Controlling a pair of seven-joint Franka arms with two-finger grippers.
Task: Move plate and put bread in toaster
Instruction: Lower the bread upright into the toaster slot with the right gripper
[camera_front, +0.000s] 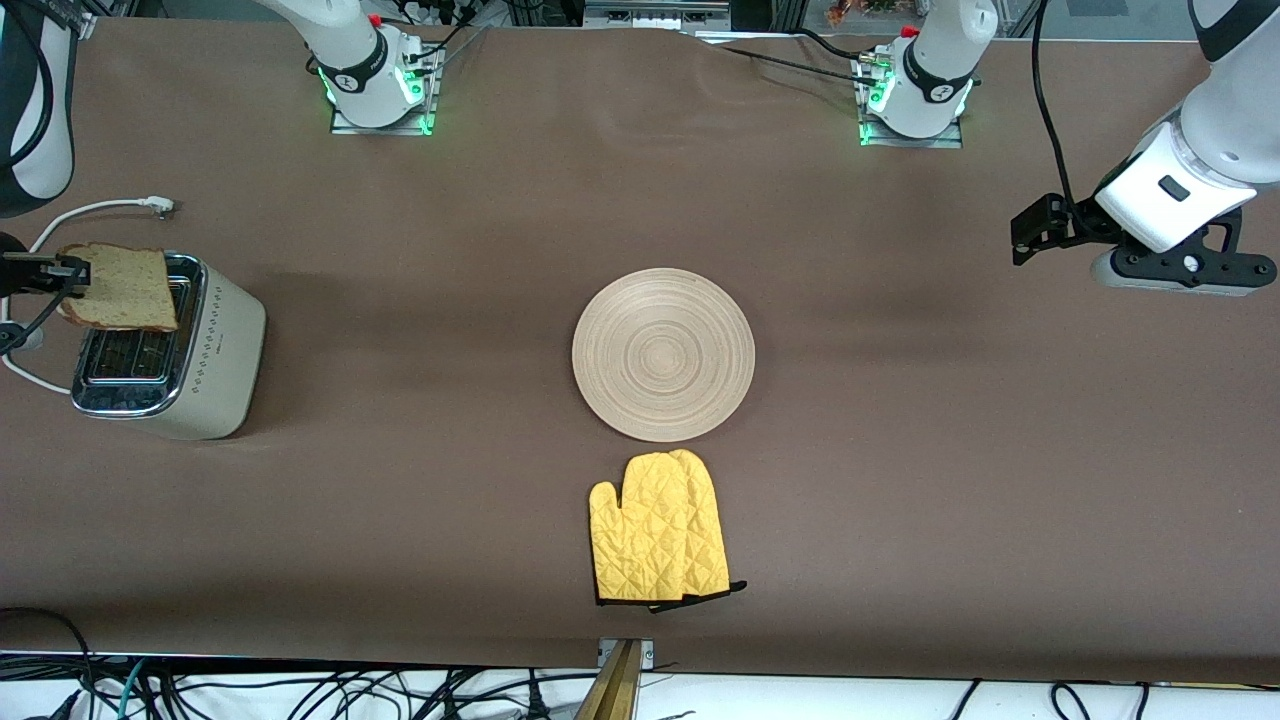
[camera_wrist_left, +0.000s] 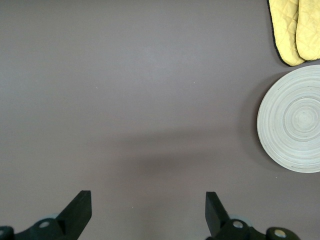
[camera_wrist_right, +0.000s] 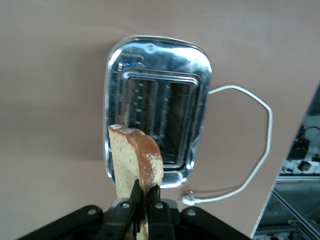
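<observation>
Now right tool (camera_wrist_right: 142, 200) pinches bread (camera_wrist_right: 135, 160) (upright) over toaster (camera_wrist_right: 157, 105).

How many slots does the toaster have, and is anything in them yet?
2 slots, side by side in the chrome top of the toaster. Both look empty. The bread is clamped in the right gripper above the toaster, not yet in. The left gripper waits open over bare table.

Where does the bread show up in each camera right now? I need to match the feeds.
Front view: the bread hangs over the toaster, pinched in the right claw, at the right arm's end of the table.
Left wrist view: not in it; only the plate and the yellow mitt show.
Right wrist view: the slice stands edge-on above the chrome slots.
Shared landmark: the toaster's white cord.
</observation>
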